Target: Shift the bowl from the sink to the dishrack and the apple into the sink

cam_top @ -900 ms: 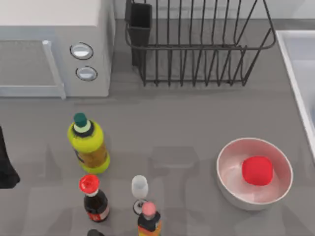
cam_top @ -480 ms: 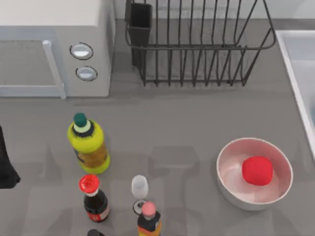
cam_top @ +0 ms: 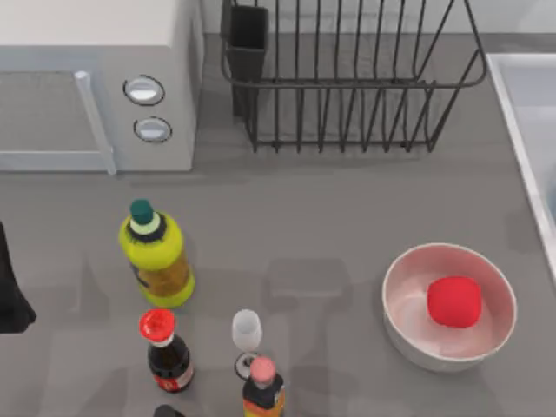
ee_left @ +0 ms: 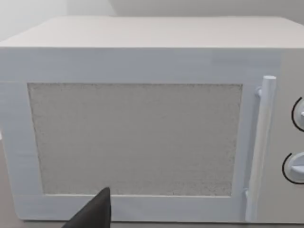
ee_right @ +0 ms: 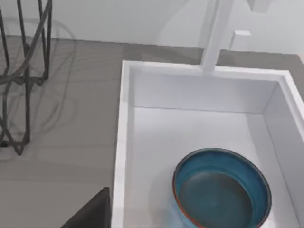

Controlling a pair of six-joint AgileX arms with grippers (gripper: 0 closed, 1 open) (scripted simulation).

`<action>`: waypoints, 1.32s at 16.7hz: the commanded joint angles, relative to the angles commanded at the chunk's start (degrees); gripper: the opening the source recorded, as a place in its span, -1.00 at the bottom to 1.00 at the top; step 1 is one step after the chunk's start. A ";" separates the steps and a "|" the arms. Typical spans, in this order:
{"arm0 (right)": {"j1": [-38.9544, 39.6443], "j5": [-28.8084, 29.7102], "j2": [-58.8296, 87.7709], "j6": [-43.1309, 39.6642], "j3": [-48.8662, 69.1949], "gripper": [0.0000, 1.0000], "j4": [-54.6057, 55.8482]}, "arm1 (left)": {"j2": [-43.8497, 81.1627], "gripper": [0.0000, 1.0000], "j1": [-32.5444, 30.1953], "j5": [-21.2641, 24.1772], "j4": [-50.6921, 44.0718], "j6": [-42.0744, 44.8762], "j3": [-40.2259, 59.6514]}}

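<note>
The teal-blue bowl (ee_right: 221, 190) with a reddish rim line sits upright on the floor of the white sink (ee_right: 124, 142), and my right gripper (ee_right: 90, 213) hovers above the sink's rim, apart from the bowl. In the top view the sink (cam_top: 521, 113) runs along the right edge. The red apple (cam_top: 453, 302) lies inside a white bowl (cam_top: 408, 334) on the table's right side. The black wire dishrack (cam_top: 347, 82) stands at the back with its dark utensil cup (cam_top: 248, 39) at its left corner. My left gripper (ee_left: 92, 216) faces the microwave.
A white microwave (cam_top: 95, 78) fills the back left. A yellow-green bottle (cam_top: 156, 256), a red-capped dark bottle (cam_top: 165, 352), a small wine glass (cam_top: 247, 334) and another bottle (cam_top: 262, 387) crowd the front left. A faucet (ee_right: 216, 33) rises behind the sink. My left arm (cam_top: 10, 295) rests at the left edge.
No object has moved. A faint shadow has appeared on the tabletop beside the sink.
</note>
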 joint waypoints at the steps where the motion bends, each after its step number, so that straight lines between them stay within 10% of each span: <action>1: -0.89 0.00 5.73 -0.80 5.20 1.00 -2.84 | 0.00 1.00 0.00 0.00 0.00 0.00 0.00; 14: -12.87 0.15 80.57 -11.12 72.54 1.00 -39.53 | 0.00 1.00 0.00 0.00 0.00 0.00 0.00; 22: -16.44 -0.30 103.74 -14.35 93.67 1.00 -50.51 | 0.00 1.00 0.00 0.00 0.00 0.00 0.00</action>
